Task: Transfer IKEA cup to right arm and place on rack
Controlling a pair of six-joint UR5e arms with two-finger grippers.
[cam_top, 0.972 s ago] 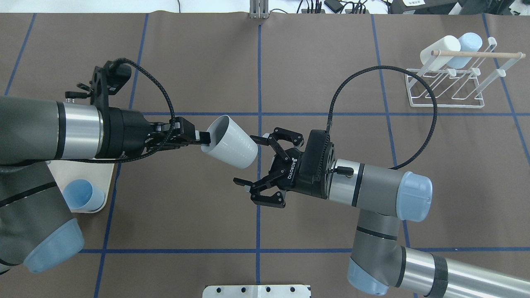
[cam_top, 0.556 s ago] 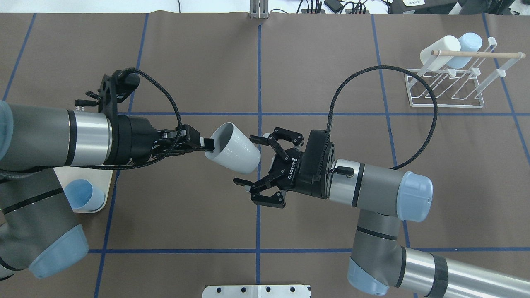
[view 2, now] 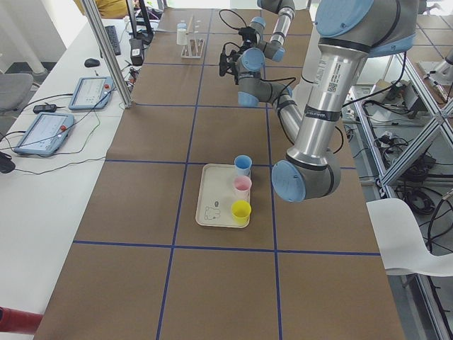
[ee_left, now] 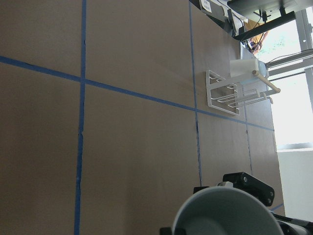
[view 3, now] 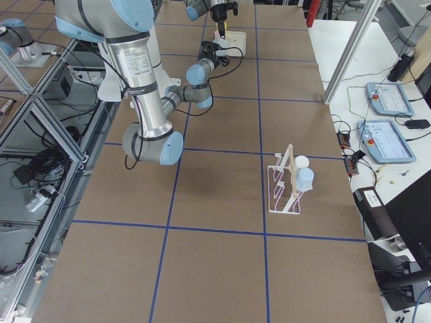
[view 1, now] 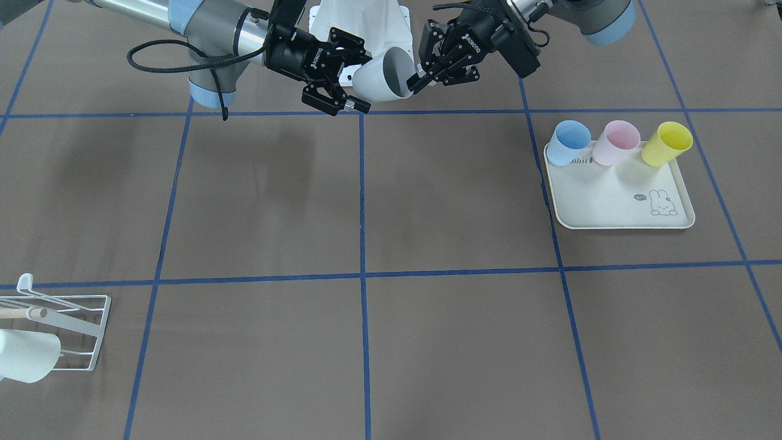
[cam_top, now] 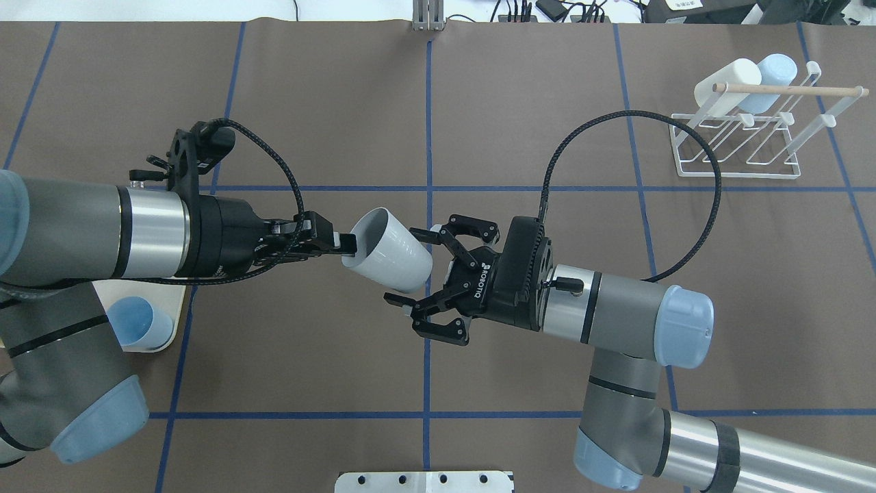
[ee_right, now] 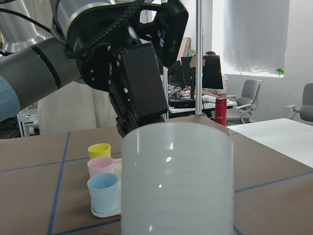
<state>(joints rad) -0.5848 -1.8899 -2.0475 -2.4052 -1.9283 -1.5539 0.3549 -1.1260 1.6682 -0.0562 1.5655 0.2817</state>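
Pale cup (cam_top: 387, 250) held in the air between 2 arms, just left of centre in the overhead frame.
The left end effector (cam_top: 345, 244) is clamped on the cup's rim, 1 finger inside the mouth and 1 outside, with the cup tipped on its side and its closed bottom towards the right arm (cam_top: 616, 308). The right end effector (cam_top: 404, 267) is spread wide, its 2 fingers either side of that bottom end; contact cannot be judged. The rack (cam_top: 746, 120) stands on the tabletop (cam_top: 520, 109) at upper right, carrying a white cup (cam_top: 725, 85) and a light-blue cup (cam_top: 770, 79). In the front-facing frame, a cream tray (view 1: 611, 201) at right holds 3 coloured cups.
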